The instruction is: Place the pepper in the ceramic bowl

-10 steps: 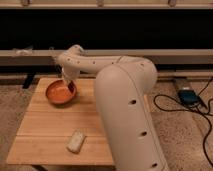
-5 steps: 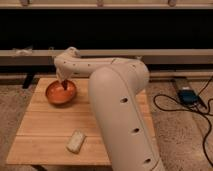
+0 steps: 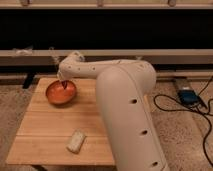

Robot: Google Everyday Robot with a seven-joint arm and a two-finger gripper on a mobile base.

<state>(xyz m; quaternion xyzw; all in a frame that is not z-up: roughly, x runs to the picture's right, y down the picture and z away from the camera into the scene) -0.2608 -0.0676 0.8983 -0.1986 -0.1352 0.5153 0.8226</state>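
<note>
Wooden table, gripper over ceramic bowl, fingers' spread cannot be told, pale block nearer the front.

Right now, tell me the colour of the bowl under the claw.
Glossy orange inside, with a brownish-red rim: the ceramic bowl in the camera view, claw just above it.

white arm outstretched, hand lowered
</note>
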